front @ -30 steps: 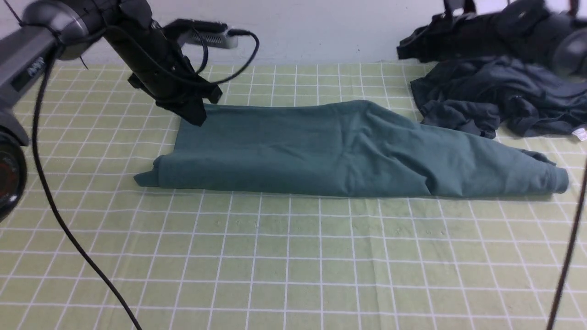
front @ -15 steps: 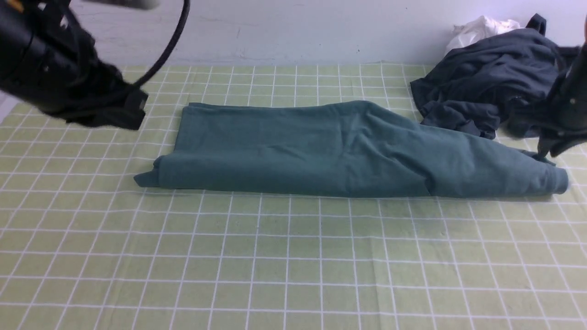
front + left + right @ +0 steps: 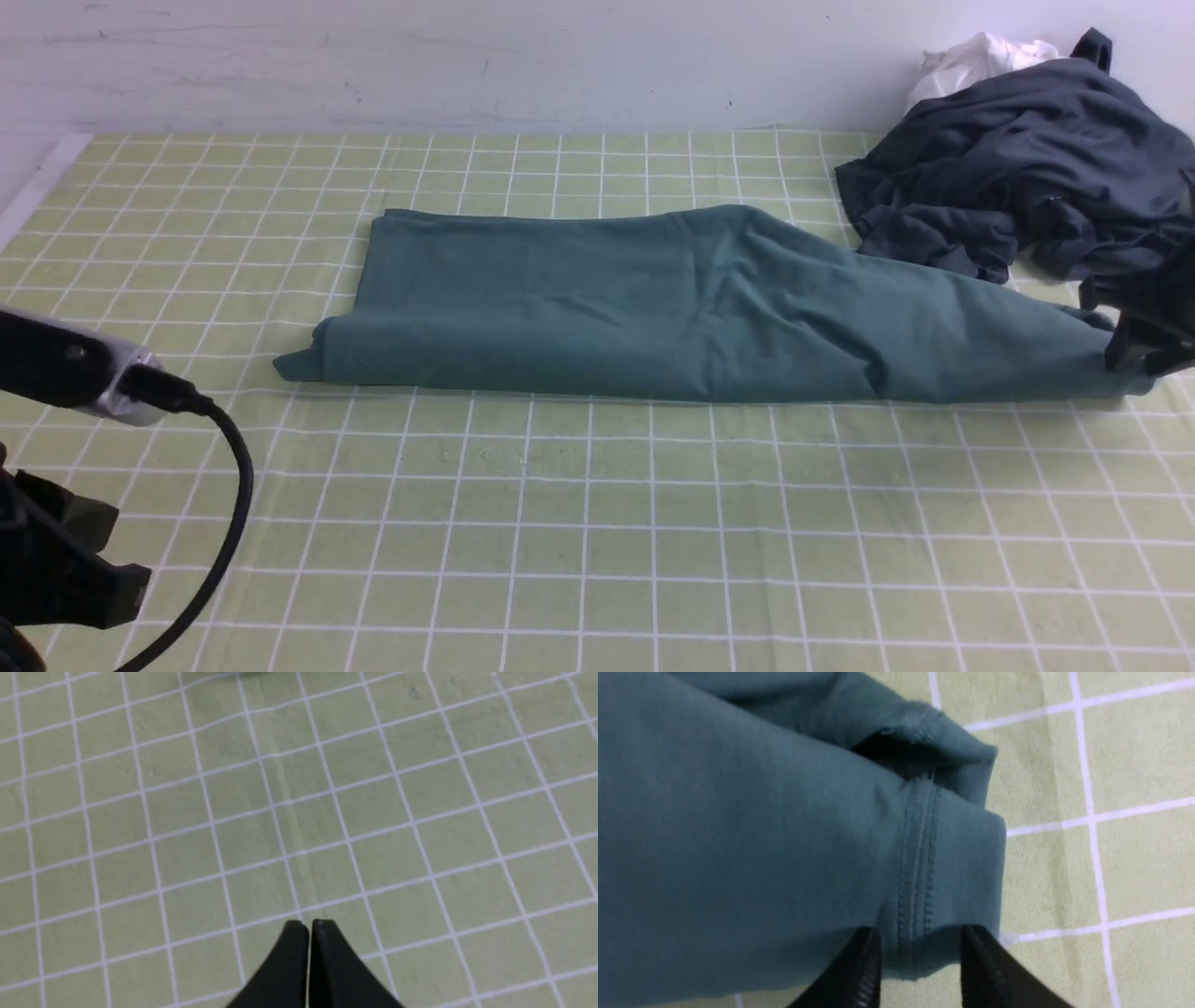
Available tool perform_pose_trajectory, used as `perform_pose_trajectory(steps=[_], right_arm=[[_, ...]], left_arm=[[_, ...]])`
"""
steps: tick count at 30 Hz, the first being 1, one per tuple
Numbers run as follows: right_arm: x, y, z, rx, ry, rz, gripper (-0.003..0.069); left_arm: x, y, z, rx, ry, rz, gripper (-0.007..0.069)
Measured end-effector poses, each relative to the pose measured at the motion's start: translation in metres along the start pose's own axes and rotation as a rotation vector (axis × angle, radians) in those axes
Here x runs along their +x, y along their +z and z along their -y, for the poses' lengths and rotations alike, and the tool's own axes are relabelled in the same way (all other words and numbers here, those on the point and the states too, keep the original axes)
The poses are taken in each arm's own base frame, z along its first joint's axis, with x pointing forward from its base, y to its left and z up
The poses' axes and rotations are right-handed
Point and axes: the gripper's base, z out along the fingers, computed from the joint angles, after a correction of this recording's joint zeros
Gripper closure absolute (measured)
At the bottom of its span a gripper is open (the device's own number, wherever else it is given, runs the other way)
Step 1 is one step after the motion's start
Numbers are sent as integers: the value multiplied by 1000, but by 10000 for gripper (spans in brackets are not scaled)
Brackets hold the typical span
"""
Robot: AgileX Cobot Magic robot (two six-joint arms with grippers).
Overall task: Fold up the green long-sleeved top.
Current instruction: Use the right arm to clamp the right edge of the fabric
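The left arm (image 3: 51, 565) is matt black, with an angular black bracket and, just above that bracket, a small silver-grey box (image 3: 121, 390). A thick black cable (image 3: 247, 485) plugs into the box and curves in a loop. The left gripper (image 3: 309, 926) has two smooth, black, tapering fingers (image 3: 285, 961). The right gripper (image 3: 920, 933) is black too, ribbed on its inner faces.

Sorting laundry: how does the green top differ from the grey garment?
The green top lies folded in a long flat band; the grey garment is crumpled in a heap. The green top sits central; the grey garment sits far right by the wall. Both rest on the checked cloth.
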Motion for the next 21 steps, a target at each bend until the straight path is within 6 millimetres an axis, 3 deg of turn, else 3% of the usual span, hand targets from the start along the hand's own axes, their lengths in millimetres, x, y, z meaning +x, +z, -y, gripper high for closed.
perform_pose_trajectory(steps=[5,11,14,16,19,21], right_arm=[[-4,0,1,12,56,45,186],[-2,24,4,25,95,25,145],[0,37,3,9,114,8,176],[-1,39,1,-13,112,11,236],[-3,37,-1,-34,60,22,360],[-6,33,-2,-39,-5,31,488]], left_arm=[[-2,12,-1,-17,-4,72,628],[-3,20,-1,-9,-13,56,628],[-2,21,-1,-8,-16,52,628],[-2,22,-1,-8,-16,51,628],[-2,22,-1,-7,-16,49,628],[-2,23,-1,-7,-16,49,628]])
